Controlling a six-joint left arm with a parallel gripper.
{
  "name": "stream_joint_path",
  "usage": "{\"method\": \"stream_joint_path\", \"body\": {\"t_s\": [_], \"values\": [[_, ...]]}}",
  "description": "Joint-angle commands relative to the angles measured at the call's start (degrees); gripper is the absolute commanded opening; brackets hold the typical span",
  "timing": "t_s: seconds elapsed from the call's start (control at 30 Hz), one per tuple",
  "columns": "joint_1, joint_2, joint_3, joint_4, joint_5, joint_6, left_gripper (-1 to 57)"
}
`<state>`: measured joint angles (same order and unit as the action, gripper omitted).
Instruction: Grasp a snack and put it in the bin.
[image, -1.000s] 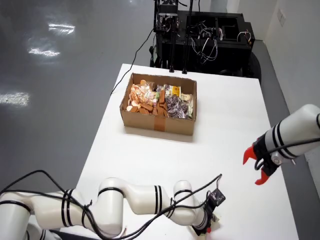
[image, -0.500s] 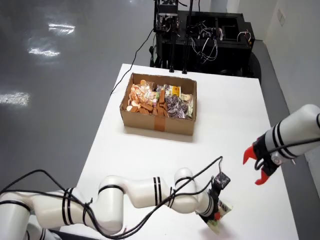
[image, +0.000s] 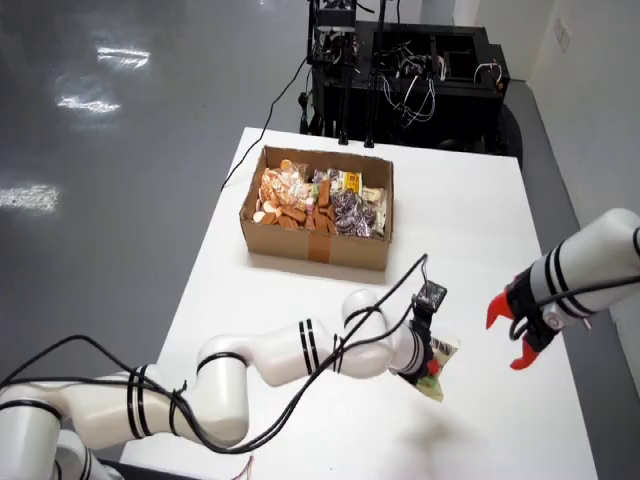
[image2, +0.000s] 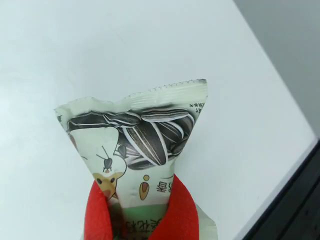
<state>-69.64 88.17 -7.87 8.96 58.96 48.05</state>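
Observation:
My gripper (image: 430, 352) is shut on a pale green sunflower-seed snack packet (image: 438, 362) over the front right part of the white table (image: 450, 230). In the wrist view the two red fingers (image2: 180, 212) pinch the packet's lower end (image2: 135, 130), and its crimped top edge points away from me. The packet seems to hang just above the table top. The cardboard bin (image: 318, 240) stands at the far left of the table, well away from my gripper, and holds several snack packets (image: 318, 198).
A second white arm with an open red gripper (image: 518, 335) hangs at the right, close to the packet. Black equipment and cables (image: 405, 75) stand behind the table. The table's right edge (image2: 295, 165) is near the packet.

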Motion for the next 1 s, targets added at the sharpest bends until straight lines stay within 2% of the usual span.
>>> {"method": "stream_joint_path", "body": {"t_s": [0.03,0.67,1.0], "values": [[2.1,0.0,-3.6,1.4,1.5,-2.6,-0.4],[13.1,0.0,-13.0,9.1,1.4,-15.4,-0.6],[20.3,-0.2,-14.0,10.4,-1.3,-21.1,-0.6]]}}
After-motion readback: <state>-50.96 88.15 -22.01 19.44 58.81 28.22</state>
